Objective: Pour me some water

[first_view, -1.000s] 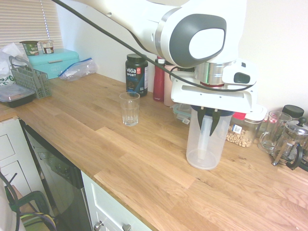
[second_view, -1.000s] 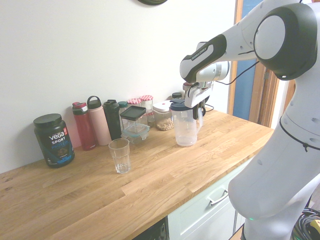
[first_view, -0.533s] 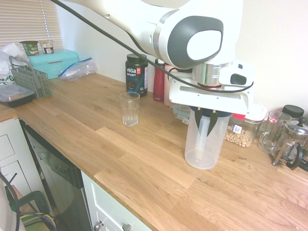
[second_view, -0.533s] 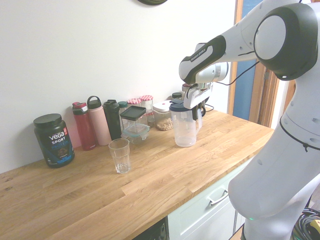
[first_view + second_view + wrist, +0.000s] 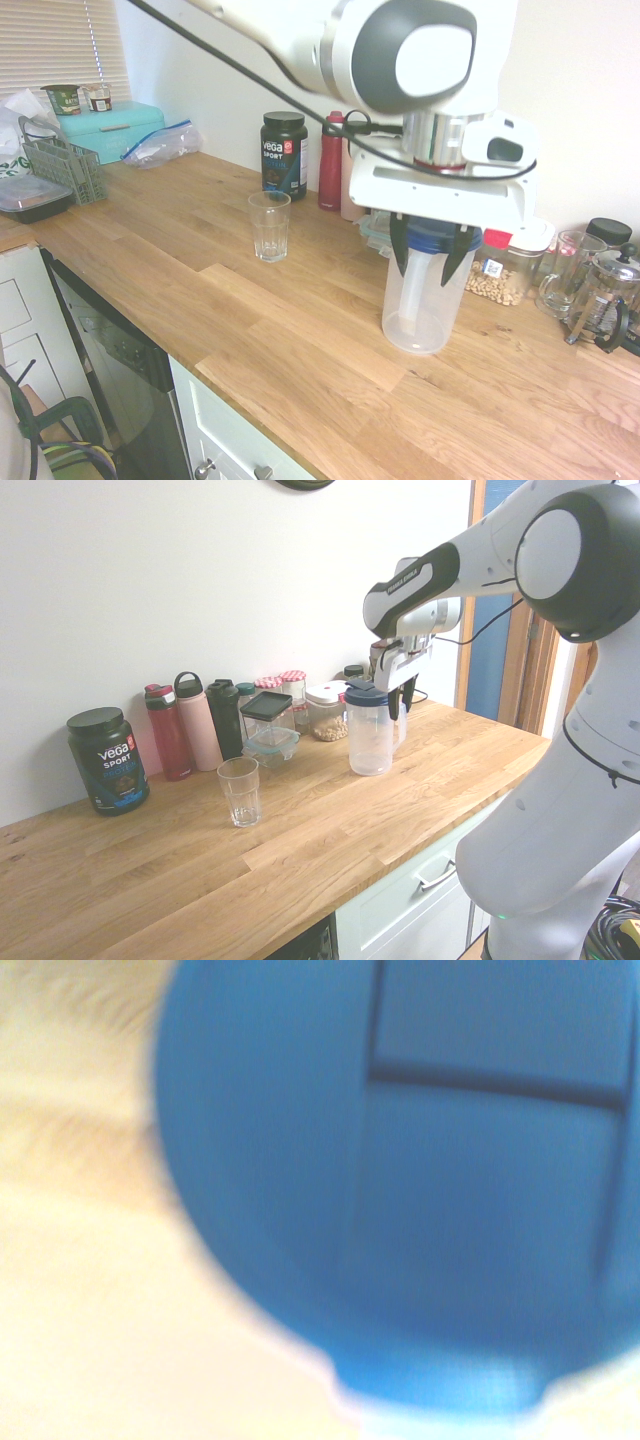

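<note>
A clear plastic pitcher (image 5: 417,305) with a blue lid (image 5: 432,238) stands upright on the wooden counter (image 5: 250,330), right of centre. My gripper (image 5: 427,250) hovers at its top, open, one dark finger on either side of the lid and handle. From the other side the gripper (image 5: 396,687) shows just above the pitcher (image 5: 369,738). The blurred blue lid (image 5: 420,1190) fills the wrist view. An empty drinking glass (image 5: 269,226) stands to the pitcher's left, well apart from it; in the second exterior view the glass (image 5: 239,791) is likewise left of the pitcher.
Along the wall stand a black Vega tub (image 5: 284,154), a red bottle (image 5: 331,163), a jar of nuts (image 5: 505,270), a glass mug (image 5: 562,275) and a French press (image 5: 606,296). A teal box (image 5: 112,128) and a dish rack (image 5: 66,166) are at far left.
My gripper has gone from shut on the pitcher to open and has risen a little. The pitcher stays standing on the counter, shifted slightly left.
</note>
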Controlling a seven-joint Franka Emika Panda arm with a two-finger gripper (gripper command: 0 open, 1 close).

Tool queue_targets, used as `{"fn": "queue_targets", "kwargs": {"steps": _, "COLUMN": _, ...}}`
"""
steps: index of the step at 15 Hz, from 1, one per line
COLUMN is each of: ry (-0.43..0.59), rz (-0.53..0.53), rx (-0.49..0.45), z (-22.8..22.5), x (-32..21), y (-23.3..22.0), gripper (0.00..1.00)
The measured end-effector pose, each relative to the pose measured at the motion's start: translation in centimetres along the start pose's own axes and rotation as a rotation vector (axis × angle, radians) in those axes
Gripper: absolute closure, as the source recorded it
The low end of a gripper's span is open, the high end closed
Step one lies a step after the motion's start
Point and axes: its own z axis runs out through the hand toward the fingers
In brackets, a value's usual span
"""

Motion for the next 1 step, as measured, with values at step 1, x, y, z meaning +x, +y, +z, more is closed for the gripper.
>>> {"fn": "queue_targets", "kwargs": {"steps": 1, "ry": -0.026, "rz": -0.006, "rx": -0.002, "z": -2.00, "x": -0.77, "y": 0.31, "gripper": 0.00}}
